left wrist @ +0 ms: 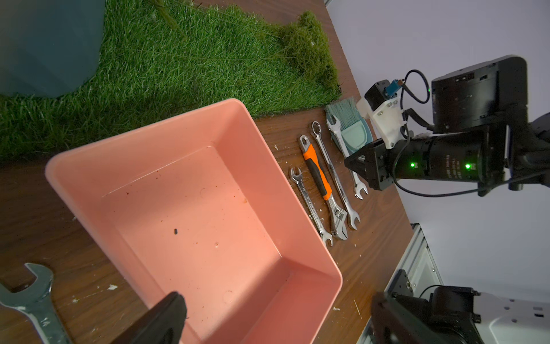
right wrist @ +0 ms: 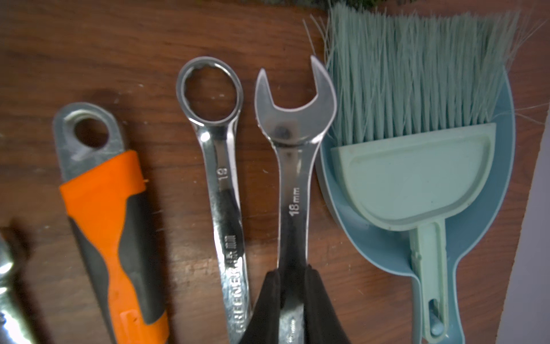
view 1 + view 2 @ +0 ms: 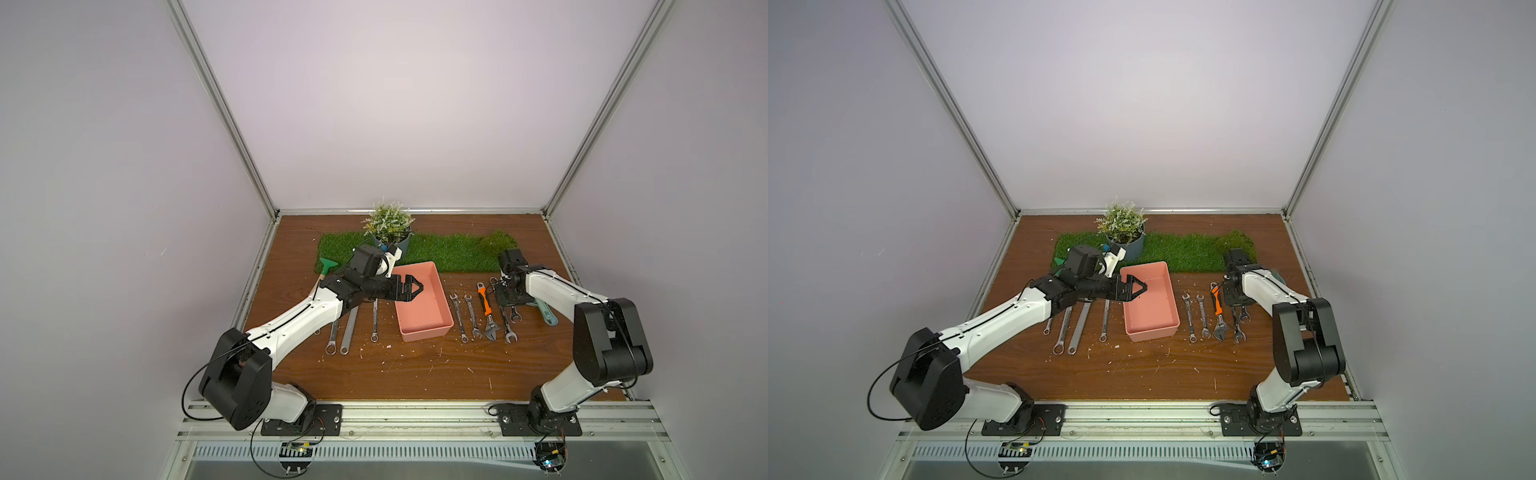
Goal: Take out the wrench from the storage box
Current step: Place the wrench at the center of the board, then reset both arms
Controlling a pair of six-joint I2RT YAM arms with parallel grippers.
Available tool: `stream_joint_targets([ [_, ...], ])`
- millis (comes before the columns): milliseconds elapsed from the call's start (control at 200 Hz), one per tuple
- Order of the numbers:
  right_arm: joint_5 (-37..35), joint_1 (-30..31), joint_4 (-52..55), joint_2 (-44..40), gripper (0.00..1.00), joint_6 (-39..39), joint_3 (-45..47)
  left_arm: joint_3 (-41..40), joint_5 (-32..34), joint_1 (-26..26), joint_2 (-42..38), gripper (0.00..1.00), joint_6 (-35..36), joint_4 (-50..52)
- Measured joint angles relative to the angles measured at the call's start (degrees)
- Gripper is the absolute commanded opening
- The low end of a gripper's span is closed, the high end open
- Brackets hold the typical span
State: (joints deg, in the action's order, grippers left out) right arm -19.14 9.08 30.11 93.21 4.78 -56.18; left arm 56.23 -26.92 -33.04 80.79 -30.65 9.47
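Right tool (image 2: pixel 293 280), pinching the wrench (image 2: pixel 293 125) by its shank, should lay it flat on the tabletop (image 2: pixel 89 44) beside the dustpan (image 2: pixel 491 223) before releasing; left tool (image 3: pixel 415 286) hangs spread.

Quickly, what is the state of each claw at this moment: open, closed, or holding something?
Left claw: open, holding nothing, over the salmon-pink plastic storage box.
Right claw: closed on the shiny silver open-end wrench.

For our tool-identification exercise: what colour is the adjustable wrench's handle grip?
Orange and dark grey grip, clearest in the right wrist view.
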Motion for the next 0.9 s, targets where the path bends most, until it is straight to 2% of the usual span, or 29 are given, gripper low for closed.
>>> stream_joint_targets([
  [465,1.6,-1.3,-5.8,1.9,0.00,-3.9,3.4,-0.3,-0.1,0.4,0.0,1.00,1.2,0.5],
  [620,1.4,-1.3,-6.4,1.9,0.09,-4.0,3.7,-0.3,-0.2,0.6,0.0,1.00,1.5,0.7],
  [751,1.1,-1.3,-6.5,1.9,0.22,-3.9,3.8,-0.3,-0.2,0.9,0.0,1.00,1.6,0.9],
  [896,1.2,-1.3,-6.0,1.6,0.30,-4.0,3.7,-0.3,-0.3,1.6,-0.1,1.00,2.1,1.4],
])
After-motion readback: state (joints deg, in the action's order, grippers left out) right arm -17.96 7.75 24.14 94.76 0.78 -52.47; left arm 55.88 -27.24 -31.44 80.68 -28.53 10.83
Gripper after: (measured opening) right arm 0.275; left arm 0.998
